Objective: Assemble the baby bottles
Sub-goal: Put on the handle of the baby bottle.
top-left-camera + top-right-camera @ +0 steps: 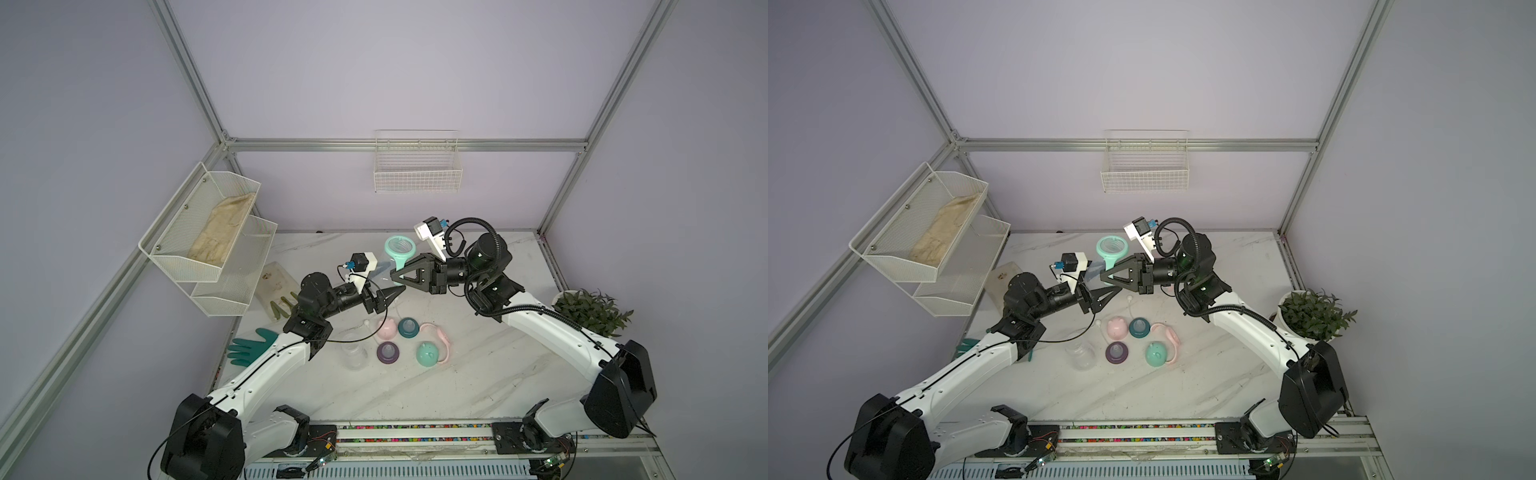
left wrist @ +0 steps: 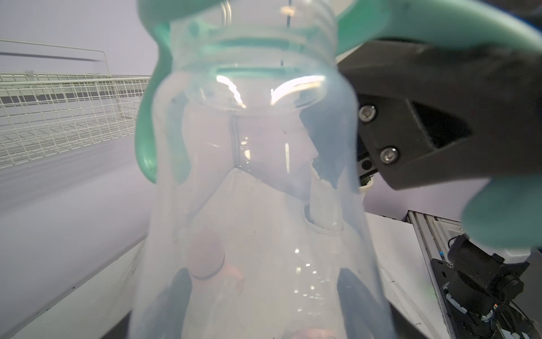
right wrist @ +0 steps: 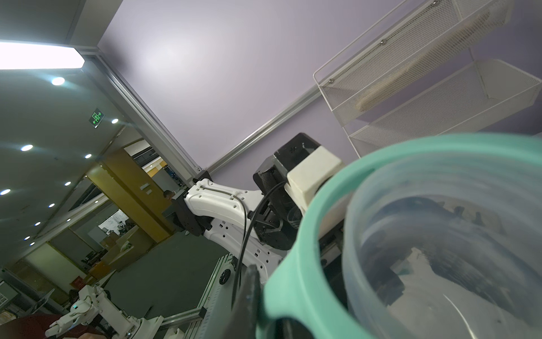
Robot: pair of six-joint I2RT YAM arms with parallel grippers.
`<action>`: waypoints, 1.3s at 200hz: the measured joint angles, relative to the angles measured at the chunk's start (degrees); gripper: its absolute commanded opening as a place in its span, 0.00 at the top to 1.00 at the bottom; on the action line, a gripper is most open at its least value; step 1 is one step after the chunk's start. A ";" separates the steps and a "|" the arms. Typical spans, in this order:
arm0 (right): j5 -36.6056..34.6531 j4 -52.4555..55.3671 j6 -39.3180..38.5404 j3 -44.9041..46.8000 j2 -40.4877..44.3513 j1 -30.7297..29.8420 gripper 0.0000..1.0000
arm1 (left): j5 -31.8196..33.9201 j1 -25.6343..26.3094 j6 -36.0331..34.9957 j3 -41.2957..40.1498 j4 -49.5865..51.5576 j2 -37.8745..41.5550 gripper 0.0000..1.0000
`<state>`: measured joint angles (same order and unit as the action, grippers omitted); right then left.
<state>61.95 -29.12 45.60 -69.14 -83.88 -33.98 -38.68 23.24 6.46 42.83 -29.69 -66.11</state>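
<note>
1. The table (image 1: 457, 374) carries the loose parts near its middle: a second clear bottle (image 1: 355, 351), dome caps (image 1: 428, 353), collars (image 1: 409, 328) and a pink ring (image 1: 440, 336). These lie well apart from the work, which is held above the far half.
2. The left gripper (image 1: 390, 296) is spread wide about the base of the clear bottle (image 1: 382, 270). The bottle is held off the table with its neck turned away from that gripper.
3. The right gripper (image 1: 398, 277) is pressed almost together, pinching one handle of the mint ring (image 1: 400, 247). The ring is set around the bottle's neck.
4. Seating this ring is judged to be the step in hand. The ring should be held square to the neck, since a one-handle pinch tends to tilt it. It is best pushed along the neck's axis while the bottle is braced, not squeezed harder.
5. The thin handle may flex, so release is best delayed until the ring is seen level all round.
</note>
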 measured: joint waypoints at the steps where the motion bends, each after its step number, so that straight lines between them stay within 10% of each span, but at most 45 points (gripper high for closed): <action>1: -0.02 0.00 0.00 0.00 0.00 0.00 1.00 | 0.04 0.00 0.00 0.00 -0.02 0.00 1.00; 111: -4.24 22.53 -13.42 -6.56 1.62 0.42 1.00 | 1.97 0.09 -1.55 -0.17 1.40 1.95 1.00; 260: -7.45 -5.44 4.79 2.58 -1.51 -0.79 0.94 | 3.69 0.68 6.40 -2.43 -29.66 -12.00 1.00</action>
<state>54.50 -34.57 50.39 -66.57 -85.38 -34.76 -34.98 23.92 12.86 40.40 -59.35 -78.11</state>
